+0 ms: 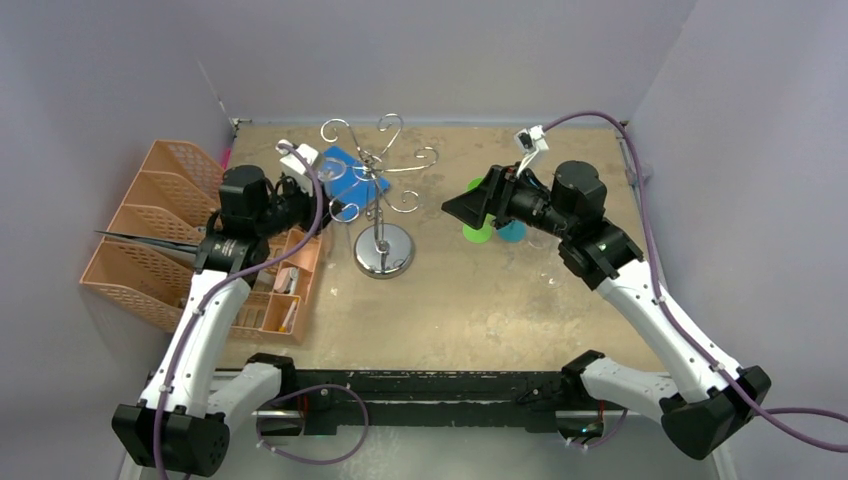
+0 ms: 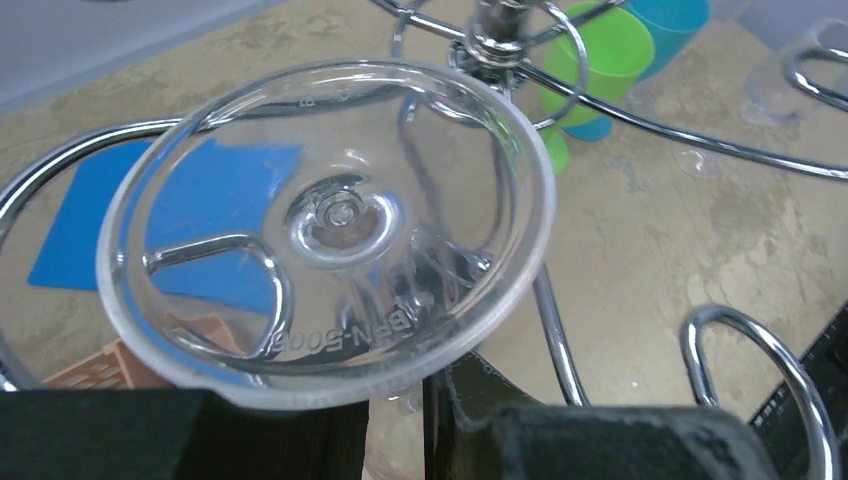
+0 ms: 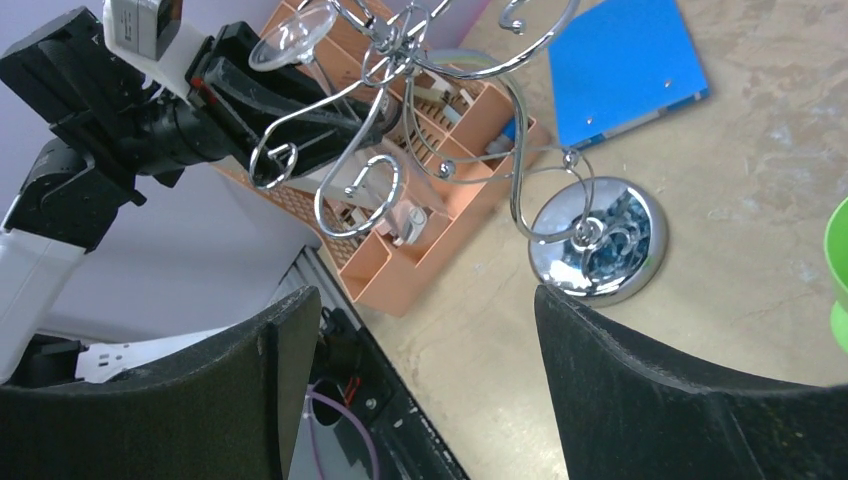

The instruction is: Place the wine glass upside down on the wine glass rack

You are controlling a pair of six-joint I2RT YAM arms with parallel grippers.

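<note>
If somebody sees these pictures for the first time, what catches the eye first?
The silver wine glass rack with curled arms stands in the centre. The left gripper holds a clear wine glass at the rack's arms, its foot facing the wrist camera. The right gripper hangs open to the rack's right.

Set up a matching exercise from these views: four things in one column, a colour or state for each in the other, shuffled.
1. wine glass
2. wine glass rack
3. right tool
4. folder

A. blue, lying flat
B. open, holding nothing
C. clear, gripped by the left tool
D. chrome, standing on a round base

Pairs: 1-C, 2-D, 3-B, 4-A
</note>
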